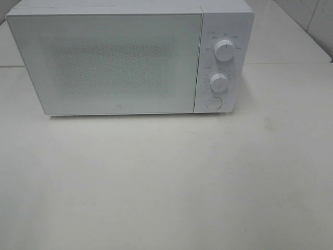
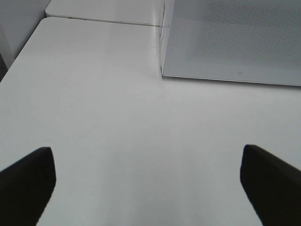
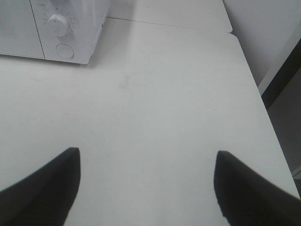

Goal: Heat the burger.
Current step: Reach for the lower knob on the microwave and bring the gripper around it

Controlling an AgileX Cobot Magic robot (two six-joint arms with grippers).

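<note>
The burger is in none of the views. A white microwave stands at the back of the white table with its door shut. It has two round knobs and a round button on its right panel. The microwave's door corner shows in the left wrist view, its knob panel in the right wrist view. My left gripper is open and empty above the table, as is my right gripper. Neither gripper shows in the exterior high view.
The table's left edge and right edge are near the grippers. A second white tabletop adjoins behind the microwave. A wall stands beyond the right edge.
</note>
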